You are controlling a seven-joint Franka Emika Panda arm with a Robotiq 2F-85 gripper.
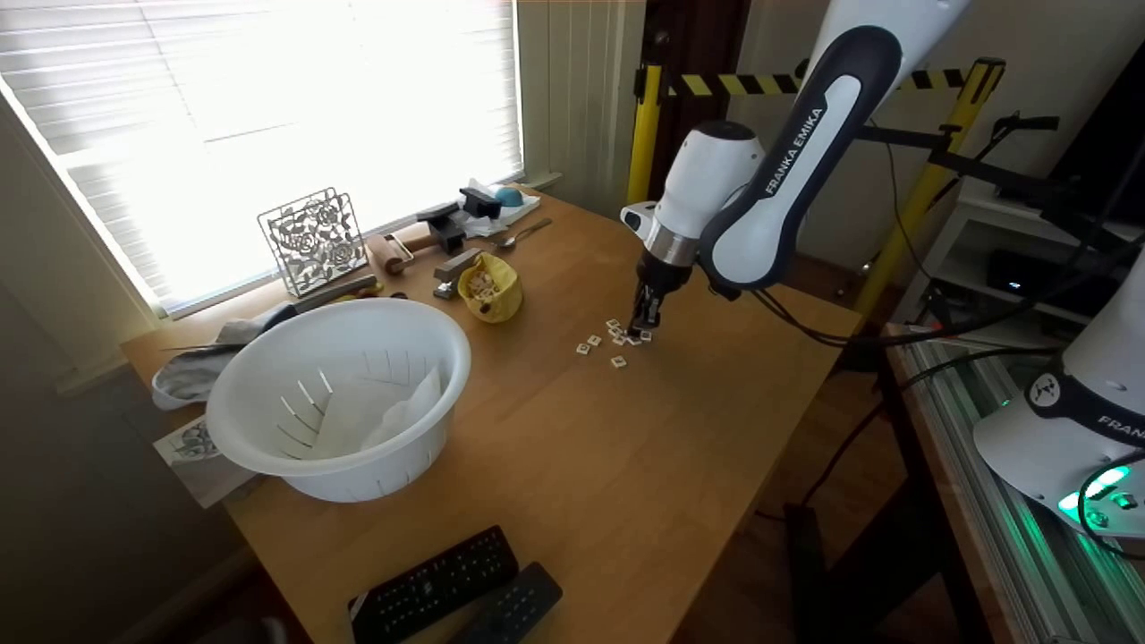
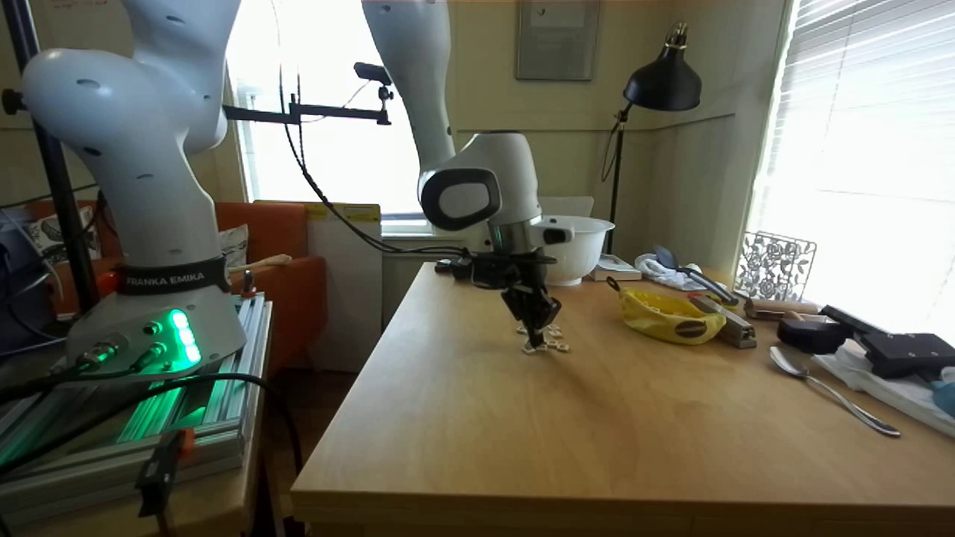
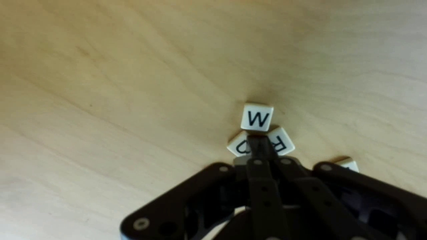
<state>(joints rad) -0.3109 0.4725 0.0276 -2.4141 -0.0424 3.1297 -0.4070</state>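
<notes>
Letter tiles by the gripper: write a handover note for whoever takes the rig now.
Gripper: jaws shut, low among the letter tiles; nothing seen in its grip, contact with them unclear.
Tiles: in the wrist view, the W tile lies just ahead of it, the R tile and a partly hidden tile on either side; others lie loose on the table. Pale pieces lie in the yellow pouch.
Done: gripper is down at the tiles, jaws shut.
Left: any further handling; no tile is seen lifted.
</notes>
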